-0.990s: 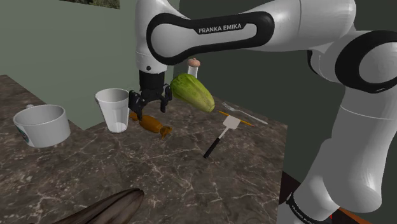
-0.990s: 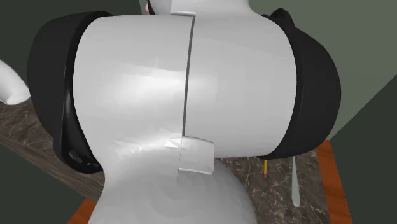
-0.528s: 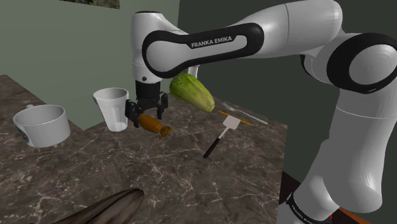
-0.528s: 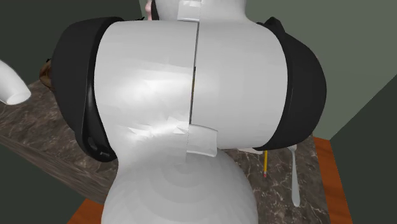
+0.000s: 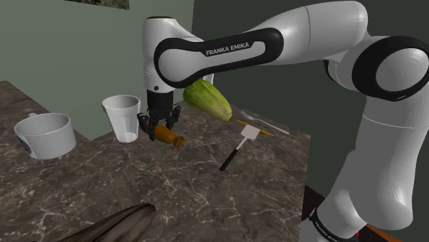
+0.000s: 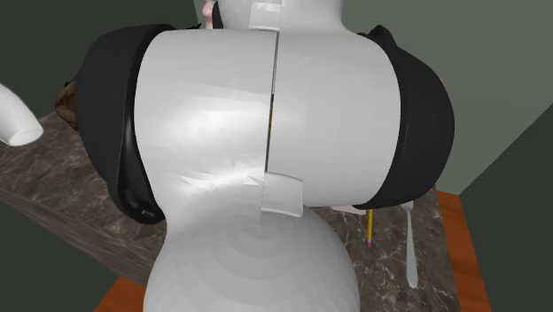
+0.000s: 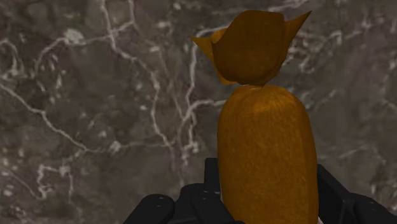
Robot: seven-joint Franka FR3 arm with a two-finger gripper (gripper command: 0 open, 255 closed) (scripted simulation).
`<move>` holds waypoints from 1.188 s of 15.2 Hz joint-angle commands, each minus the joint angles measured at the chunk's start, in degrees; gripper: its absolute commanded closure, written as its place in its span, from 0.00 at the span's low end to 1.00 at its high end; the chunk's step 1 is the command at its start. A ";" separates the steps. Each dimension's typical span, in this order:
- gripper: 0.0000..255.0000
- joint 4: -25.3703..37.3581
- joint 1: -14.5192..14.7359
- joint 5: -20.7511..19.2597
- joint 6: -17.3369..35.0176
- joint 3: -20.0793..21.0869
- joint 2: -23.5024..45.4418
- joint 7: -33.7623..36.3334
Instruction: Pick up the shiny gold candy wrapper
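Gripper (image 5: 157, 130) clasps orange-gold candy wrapper (image 7: 267, 146) on marbled countertop (image 5: 172, 185).

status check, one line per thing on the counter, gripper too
Orange-gold twisted candy wrapper: lying on the dark marble counter.
All-black gripper: down over the wrapper.
Tall white cup: upright.
Wide white mug: upright.
Green oblong vegetable: lying on its side.
Black-handled white spatula: lying flat.
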 commanded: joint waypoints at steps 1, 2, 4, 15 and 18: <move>1.00 0.00 0.00 0.00 0.01 0.00 0.00 0.00; 1.00 0.00 0.00 0.00 0.00 0.00 0.00 0.00; 1.00 0.06 0.04 -0.02 0.02 0.01 0.07 0.06; 1.00 7.01 0.16 0.43 -8.01 0.24 -1.07 -0.16; 1.00 9.29 0.25 0.45 -10.31 0.28 -1.09 -0.17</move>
